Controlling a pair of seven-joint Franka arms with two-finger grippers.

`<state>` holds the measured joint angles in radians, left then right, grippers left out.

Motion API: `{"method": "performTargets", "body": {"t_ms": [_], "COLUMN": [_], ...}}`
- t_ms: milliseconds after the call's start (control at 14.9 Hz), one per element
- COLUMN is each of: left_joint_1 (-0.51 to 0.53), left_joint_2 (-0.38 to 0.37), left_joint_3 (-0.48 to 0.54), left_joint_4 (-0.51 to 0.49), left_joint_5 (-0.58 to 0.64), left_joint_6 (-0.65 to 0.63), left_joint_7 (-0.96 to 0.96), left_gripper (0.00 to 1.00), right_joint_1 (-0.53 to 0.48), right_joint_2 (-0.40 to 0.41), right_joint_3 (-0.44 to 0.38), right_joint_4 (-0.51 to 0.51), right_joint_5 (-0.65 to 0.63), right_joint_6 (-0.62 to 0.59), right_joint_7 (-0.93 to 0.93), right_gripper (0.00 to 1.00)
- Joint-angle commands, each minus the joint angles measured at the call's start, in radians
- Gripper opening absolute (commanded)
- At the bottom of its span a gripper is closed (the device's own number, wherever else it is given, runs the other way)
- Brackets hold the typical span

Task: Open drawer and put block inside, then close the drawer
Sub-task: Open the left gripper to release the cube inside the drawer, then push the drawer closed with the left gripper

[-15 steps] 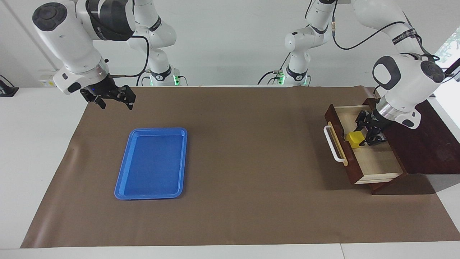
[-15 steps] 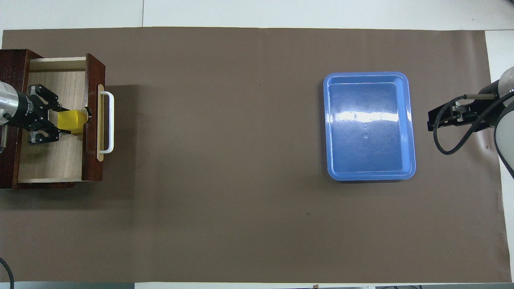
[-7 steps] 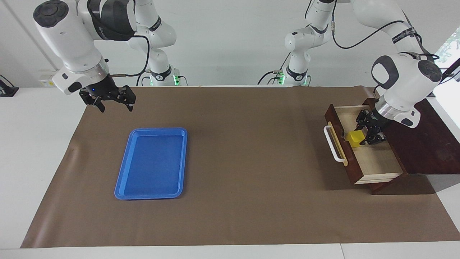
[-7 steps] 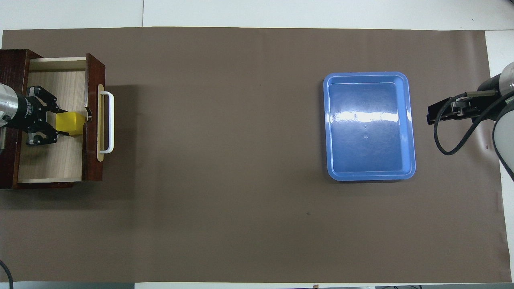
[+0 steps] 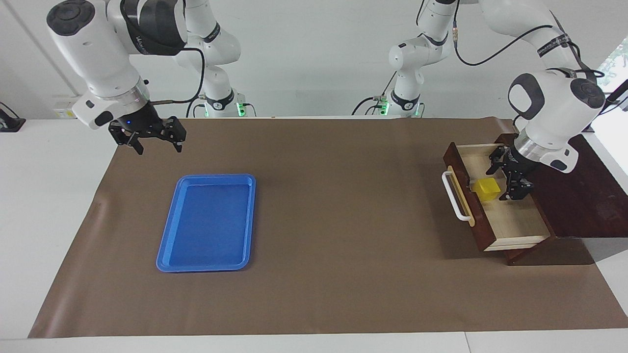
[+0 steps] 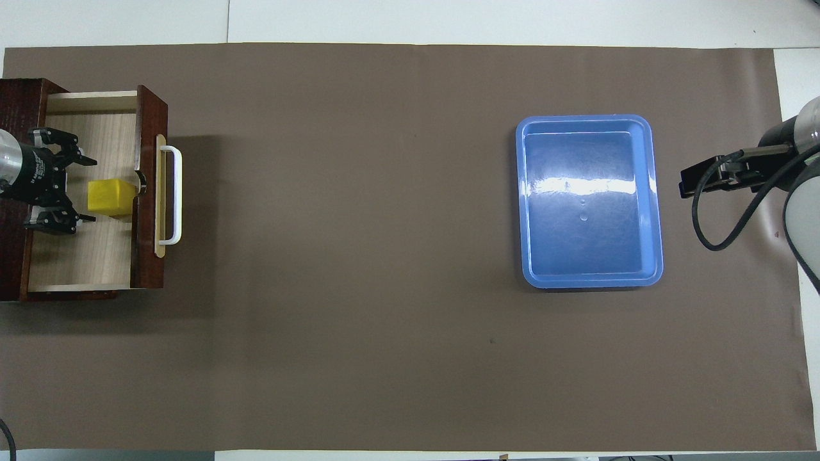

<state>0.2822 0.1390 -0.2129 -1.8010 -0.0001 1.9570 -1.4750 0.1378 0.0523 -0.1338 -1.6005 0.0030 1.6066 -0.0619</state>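
The drawer [image 5: 478, 218] [image 6: 148, 121] stands pulled out at the left arm's end of the table, its white handle [image 5: 452, 196] facing the table's middle. The yellow block [image 5: 485, 189] [image 6: 110, 197] rests on the drawer's pale floor, against the inside of the front panel. My left gripper [image 5: 499, 184] [image 6: 87, 190] hangs low in the drawer, open. One fingertip is on each side of the block's rear edge, with a gap to the block. My right gripper [image 5: 159, 148] is open and empty, in the air over the mat beside the blue tray, waiting.
A dark wooden cabinet [image 5: 579, 196] holds the drawer at the mat's edge. An empty blue tray [image 5: 206, 223] [image 6: 589, 198] lies toward the right arm's end. The brown mat [image 5: 343, 220] covers the table between them.
The left gripper opened, let go of the block and drew back a little toward the cabinet. The block now sits on the drawer floor. The right gripper drifted slightly.
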Motion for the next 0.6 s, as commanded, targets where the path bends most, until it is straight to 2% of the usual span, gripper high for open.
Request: {"method": "performTargets", "body": {"t_ms": [0, 201, 401, 535], "left_joint_1": [-0.050, -0.152, -0.242, -0.279], "left_joint_2": [-0.007, 0.002, 0.023, 0.056], "left_joint_3": [-0.003, -0.002, 0.000, 0.000], "left_joint_4": [0.092, 0.095, 0.095, 0.086], "left_joint_5": [0.005, 0.015, 0.034, 0.127], "left_joint_6": [-0.084, -0.067, -0.067, -0.064], "left_joint_7": [-0.036, -0.210, -0.306, -0.364], "left_gripper": [1.00, 1.00, 1.00, 1.00], "right_joint_1": [-0.003, 0.000, 0.011, 0.009], "right_joint_2": [-0.012, -0.012, -0.014, -0.014], "right_joint_3": [0.010, 0.010, 0.010, 0.010], "right_joint_4": [-0.018, -0.019, -0.021, -0.022], "right_joint_5": [-0.015, -0.015, -0.014, -0.014], "right_joint_6": [0.001, 0.000, 0.000, 0.000], "right_joint_7": [-0.030, -0.024, -0.021, -0.021], "right_gripper": [1.00, 1.00, 1.00, 1.00]}}
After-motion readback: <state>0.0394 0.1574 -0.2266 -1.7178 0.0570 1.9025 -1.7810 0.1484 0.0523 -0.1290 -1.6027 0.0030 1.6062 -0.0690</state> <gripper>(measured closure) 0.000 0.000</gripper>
